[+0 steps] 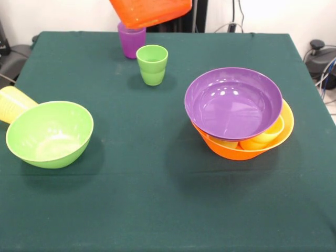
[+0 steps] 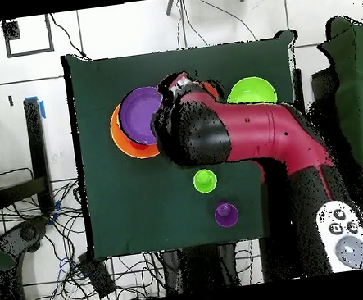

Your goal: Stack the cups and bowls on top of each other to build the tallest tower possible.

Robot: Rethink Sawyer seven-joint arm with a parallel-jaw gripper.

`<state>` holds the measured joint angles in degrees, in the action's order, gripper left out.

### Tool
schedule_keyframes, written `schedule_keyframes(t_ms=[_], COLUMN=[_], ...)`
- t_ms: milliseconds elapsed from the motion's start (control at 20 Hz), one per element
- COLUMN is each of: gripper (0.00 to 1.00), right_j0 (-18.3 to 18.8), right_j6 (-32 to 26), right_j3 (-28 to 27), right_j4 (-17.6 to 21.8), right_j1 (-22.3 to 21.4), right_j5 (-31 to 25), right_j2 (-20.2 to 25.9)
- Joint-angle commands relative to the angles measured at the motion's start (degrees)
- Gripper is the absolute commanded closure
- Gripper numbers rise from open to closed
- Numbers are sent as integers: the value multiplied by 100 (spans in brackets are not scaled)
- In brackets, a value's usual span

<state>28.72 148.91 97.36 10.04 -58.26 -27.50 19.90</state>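
Observation:
An orange bowl (image 1: 149, 11) hangs tilted in the air at the far edge of the table, above the purple cup (image 1: 131, 39). My gripper (image 2: 178, 87) is shut on it, and much of the arm shows from above. A lime green cup (image 1: 152, 64) stands upright in front of the purple cup. At the right, the purple bowl (image 1: 233, 102) rests tilted in the large yellow-orange bowl (image 1: 231, 149), with a yellow-orange cup (image 1: 262, 137) under its rim. The lime green bowl (image 1: 50, 134) leans at the left. Behind it, a pale yellow cup (image 1: 13, 103) lies on its side.
A dark green cloth (image 1: 157, 199) covers the table. In the overhead view the red arm (image 2: 257, 134) reaches across the table's middle, between the lime green bowl (image 2: 251, 92) and the purple bowl (image 2: 140, 115). Cables lie on the floor around the table.

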Motion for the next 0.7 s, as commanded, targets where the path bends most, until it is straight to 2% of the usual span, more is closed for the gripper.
schedule_keyframes(t_ms=[50, 450, 700], gripper=[100, 100, 100], right_j0=[-325, -583, -668], right_j6=[820, 829, 756], right_j3=[-735, -1008, -965], right_j4=[-156, -515, -681], right_j1=[659, 1085, 1373], right_j5=[-637, -286, 246], right_j2=[-526, -672, -668])
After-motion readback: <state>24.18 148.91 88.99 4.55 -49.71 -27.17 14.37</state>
